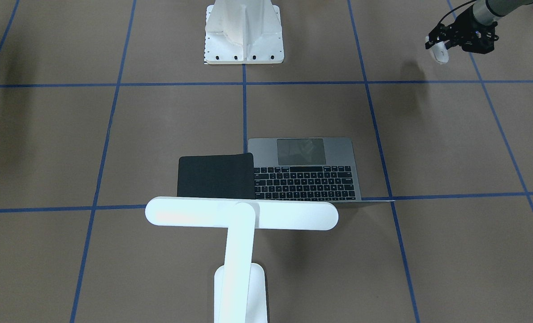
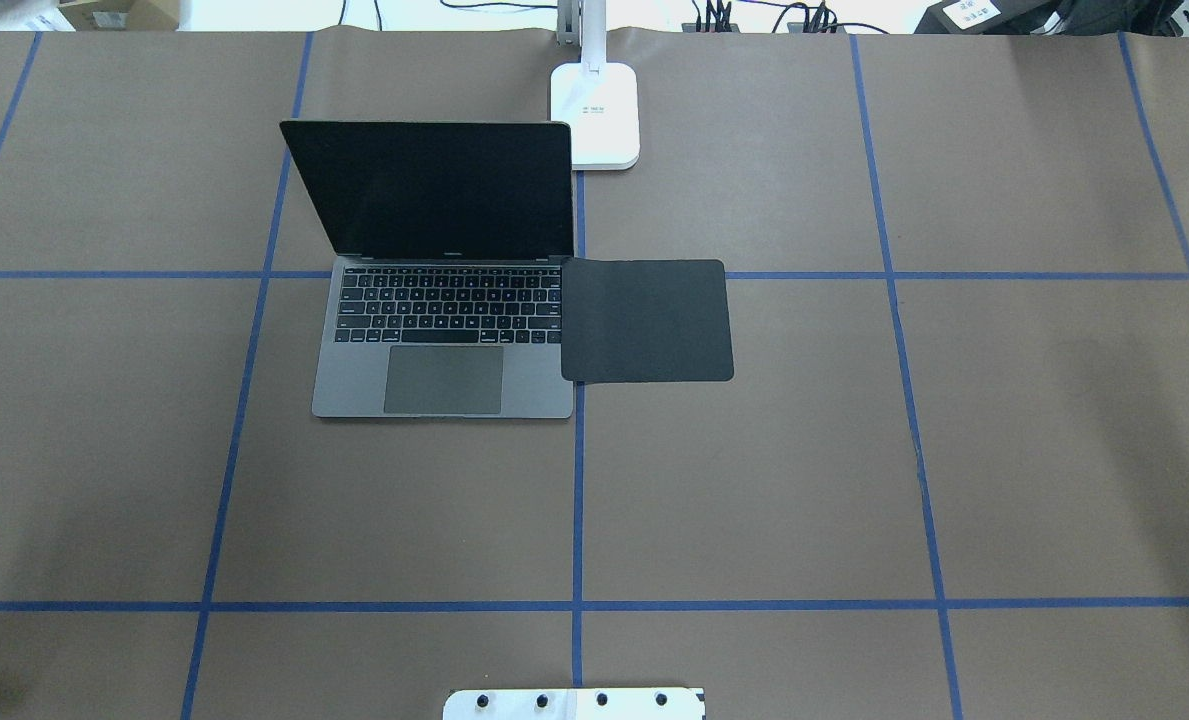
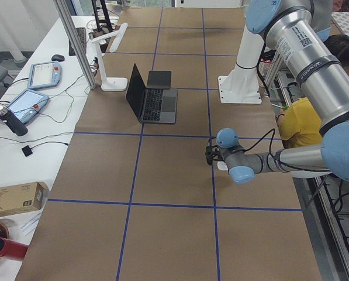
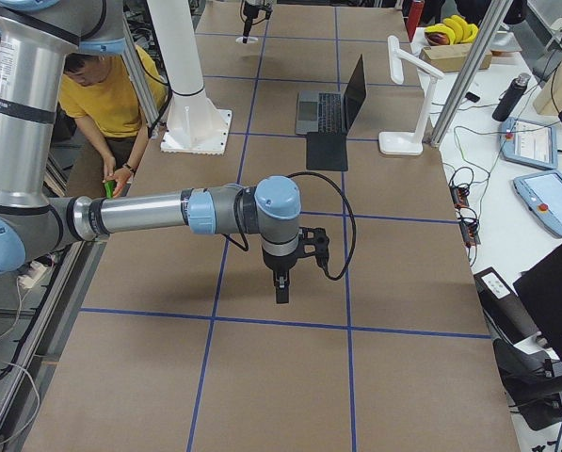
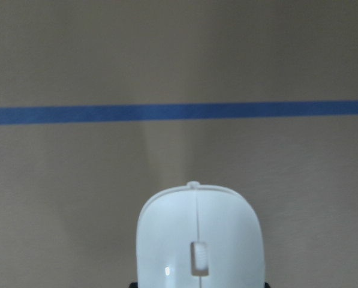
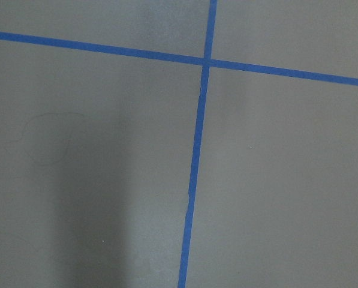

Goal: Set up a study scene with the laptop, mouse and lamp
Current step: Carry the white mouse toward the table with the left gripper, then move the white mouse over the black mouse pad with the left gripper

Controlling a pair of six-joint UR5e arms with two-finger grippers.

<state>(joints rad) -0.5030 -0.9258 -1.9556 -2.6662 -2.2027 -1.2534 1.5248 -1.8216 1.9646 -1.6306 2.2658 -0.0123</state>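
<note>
- You'll see the table (image 2: 854, 450) covered in plain brown, crossed by blue tape lines in a wide grid.
- Your laptop (image 2: 444, 310) is space-grey, with black keys lettered in white, a darker grey trackpad and a black screen.
- The square pad (image 2: 647, 320) is flat matt black.
- Your lamp (image 1: 241, 214) is white all over.
- The mouse (image 5: 198, 240) is glossy white, with a grey wheel.
- The pedestal (image 1: 244, 36) is white, with a row of dark bolt holes.
</note>
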